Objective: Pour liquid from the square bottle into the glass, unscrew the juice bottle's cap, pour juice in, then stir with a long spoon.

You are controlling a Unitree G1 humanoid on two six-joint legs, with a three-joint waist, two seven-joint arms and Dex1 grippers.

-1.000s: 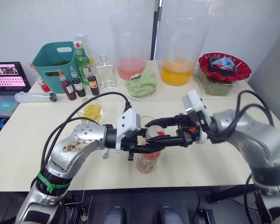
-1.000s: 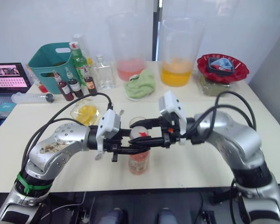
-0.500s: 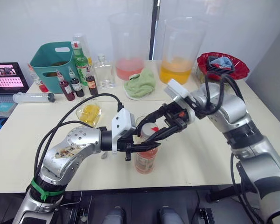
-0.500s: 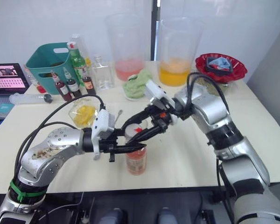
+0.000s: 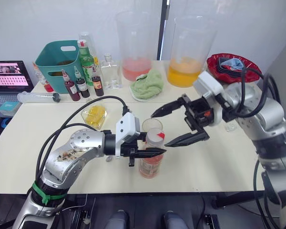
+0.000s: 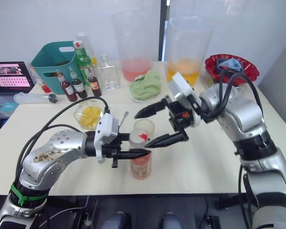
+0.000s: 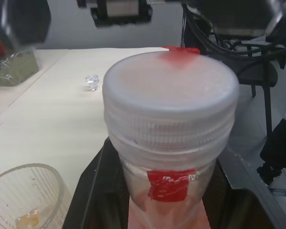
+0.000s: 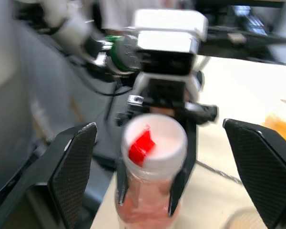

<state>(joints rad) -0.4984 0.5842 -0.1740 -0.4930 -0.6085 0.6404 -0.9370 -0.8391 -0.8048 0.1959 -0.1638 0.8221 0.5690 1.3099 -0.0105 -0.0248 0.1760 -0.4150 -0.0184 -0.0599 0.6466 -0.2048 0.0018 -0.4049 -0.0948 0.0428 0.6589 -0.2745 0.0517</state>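
Right gripper (image 5: 177, 125) pulled back off white cap (image 5: 154, 137), jaws wide, left gripper (image 5: 150, 151) clamping juice bottle (image 5: 151, 162), red-and-white label unreadable

The left gripper (image 5: 150, 152) is closed around the neck of the juice bottle (image 5: 151, 160), which stands upright near the front of the surface (image 5: 219, 157) with its white cap on. The right gripper (image 5: 174, 126) hangs beside the cap, its fingers spread wide and clear of it. The glass (image 5: 152, 126) stands just behind the juice bottle. The square bottle (image 5: 95, 115) sits farther left.
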